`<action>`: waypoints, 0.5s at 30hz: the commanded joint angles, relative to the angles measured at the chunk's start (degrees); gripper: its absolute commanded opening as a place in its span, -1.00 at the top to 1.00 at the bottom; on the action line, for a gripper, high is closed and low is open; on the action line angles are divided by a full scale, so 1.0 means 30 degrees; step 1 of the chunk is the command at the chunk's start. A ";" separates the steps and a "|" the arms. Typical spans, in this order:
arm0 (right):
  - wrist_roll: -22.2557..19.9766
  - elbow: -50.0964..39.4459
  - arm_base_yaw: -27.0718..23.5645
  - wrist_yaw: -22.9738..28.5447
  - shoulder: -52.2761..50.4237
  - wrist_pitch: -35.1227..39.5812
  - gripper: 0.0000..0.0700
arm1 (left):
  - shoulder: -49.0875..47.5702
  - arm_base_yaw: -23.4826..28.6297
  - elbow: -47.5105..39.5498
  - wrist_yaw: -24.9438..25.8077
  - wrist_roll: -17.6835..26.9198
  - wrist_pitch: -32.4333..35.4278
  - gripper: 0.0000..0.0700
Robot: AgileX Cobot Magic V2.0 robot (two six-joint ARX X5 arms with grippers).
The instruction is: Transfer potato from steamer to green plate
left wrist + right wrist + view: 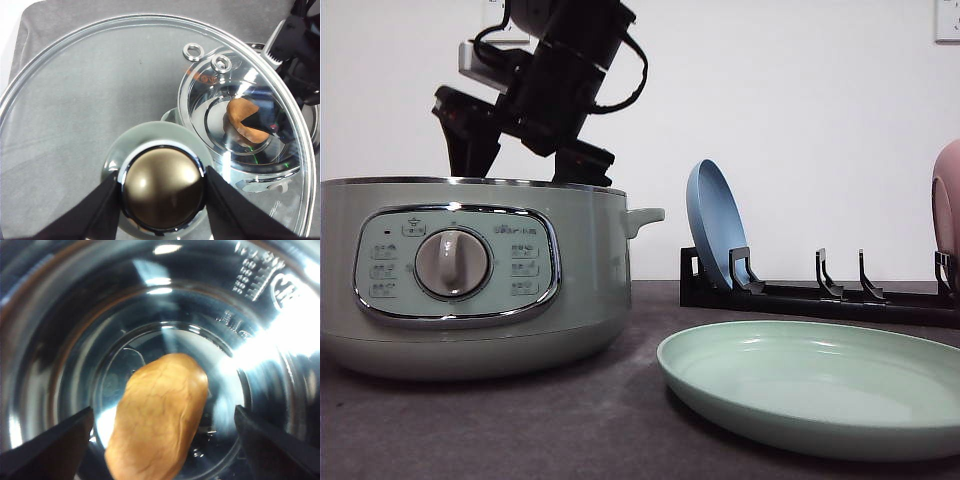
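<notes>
On grey tabletop (520,430): steamer (470,270), green plate (820,385); white wall behind; right pincer (162,440) spread around potato (160,412); left pincer (162,200) grips lid knob (162,187)

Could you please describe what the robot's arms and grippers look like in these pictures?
The right arm is matte black and blocky, with looping black cables and a pale grey housing near its top. Both the left gripper and right gripper have flat, wedge-shaped black fingers, unmarked.

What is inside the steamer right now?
The potato lies on the shiny bottom of the steamer, between the open fingers of the right gripper. Whatever is under the potato is covered. The front view hides the interior.
</notes>
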 commanded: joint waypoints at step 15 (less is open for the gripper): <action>-0.0075 0.0522 0.0352 0.0042 0.1092 0.0267 -0.64 | -0.0044 -0.0058 0.0561 -0.0250 0.0007 -0.0495 0.99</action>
